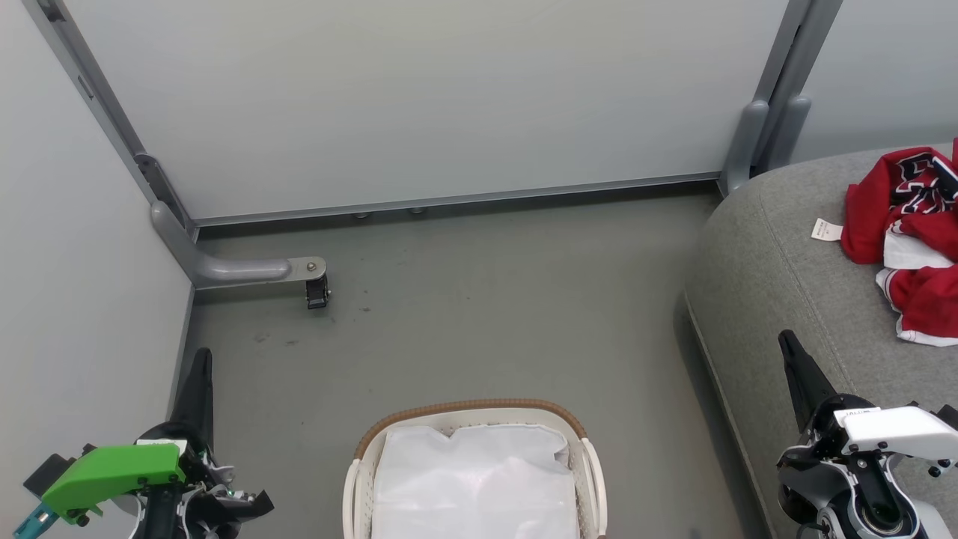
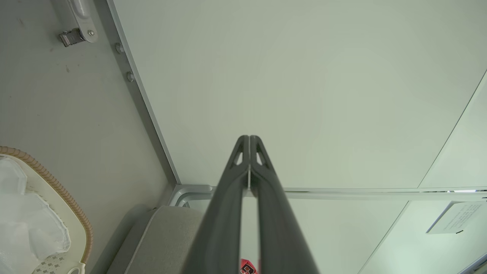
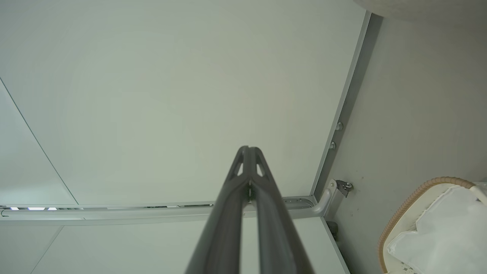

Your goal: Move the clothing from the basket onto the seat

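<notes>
The red clothing (image 1: 917,243) with white trim and a black-and-white print lies crumpled on the grey seat (image 1: 778,247) at the right, its small white tag (image 1: 826,230) beside it. A sliver of the red clothing (image 2: 248,267) peeks between the left fingers. The white basket (image 1: 580,449) with the brown woven rim stands on the floor at bottom centre, holding just its white liner (image 1: 475,479). My left gripper (image 1: 200,358) is shut at the lower left, holding nothing. My right gripper (image 1: 787,340) is shut at the lower right, over the seat's front edge, holding nothing.
Pale partition walls (image 1: 419,97) close the space at the back and left. A grey partition foot with a black caster (image 1: 317,292) juts onto the grey floor (image 1: 486,299) at the left. The basket rim (image 2: 57,186) and the seat corner (image 2: 163,236) show in the left wrist view.
</notes>
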`<state>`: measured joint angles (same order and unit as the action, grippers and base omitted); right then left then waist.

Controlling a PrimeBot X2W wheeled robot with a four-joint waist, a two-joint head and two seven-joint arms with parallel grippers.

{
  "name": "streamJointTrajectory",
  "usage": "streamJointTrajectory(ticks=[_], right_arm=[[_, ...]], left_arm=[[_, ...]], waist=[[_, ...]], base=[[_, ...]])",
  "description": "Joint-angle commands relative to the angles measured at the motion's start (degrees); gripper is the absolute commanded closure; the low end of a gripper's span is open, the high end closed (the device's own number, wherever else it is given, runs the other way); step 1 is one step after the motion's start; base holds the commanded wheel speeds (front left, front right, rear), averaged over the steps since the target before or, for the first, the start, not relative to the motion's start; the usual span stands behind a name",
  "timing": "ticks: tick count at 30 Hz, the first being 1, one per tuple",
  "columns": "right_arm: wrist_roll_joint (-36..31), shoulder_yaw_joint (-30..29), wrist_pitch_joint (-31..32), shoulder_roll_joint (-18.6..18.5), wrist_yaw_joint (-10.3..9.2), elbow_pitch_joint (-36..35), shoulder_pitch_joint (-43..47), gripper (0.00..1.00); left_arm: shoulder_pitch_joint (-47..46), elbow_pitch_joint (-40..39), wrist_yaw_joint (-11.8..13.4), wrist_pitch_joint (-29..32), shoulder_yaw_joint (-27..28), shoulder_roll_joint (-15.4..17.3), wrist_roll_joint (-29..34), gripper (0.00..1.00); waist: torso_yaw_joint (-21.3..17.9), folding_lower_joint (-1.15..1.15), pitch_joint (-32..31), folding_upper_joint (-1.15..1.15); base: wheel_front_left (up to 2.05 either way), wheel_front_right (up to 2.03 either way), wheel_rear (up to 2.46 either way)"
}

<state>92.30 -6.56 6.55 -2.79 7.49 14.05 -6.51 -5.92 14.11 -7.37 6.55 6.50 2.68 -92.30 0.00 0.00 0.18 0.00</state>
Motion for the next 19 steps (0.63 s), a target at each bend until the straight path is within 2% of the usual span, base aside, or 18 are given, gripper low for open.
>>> streamJointTrajectory(ticks=[1,19], right_arm=[[0.2,-0.1,0.2,-0.1,0.00,-0.2,0.6,1.00],[0.2,-0.1,0.2,-0.1,0.00,-0.2,0.6,1.00]], left_arm=[[-0.7,-0.2,-0.3,0.2,0.1,0.4,-0.2,1.00],[-0.7,-0.2,-0.3,0.2,0.1,0.4,-0.2,1.00]], waist=[[0.0,0.00,0.0,0.00],[0.0,0.00,0.0,0.00]], base=[[0.00,0.00,0.00],[0.00,0.00,0.00]])
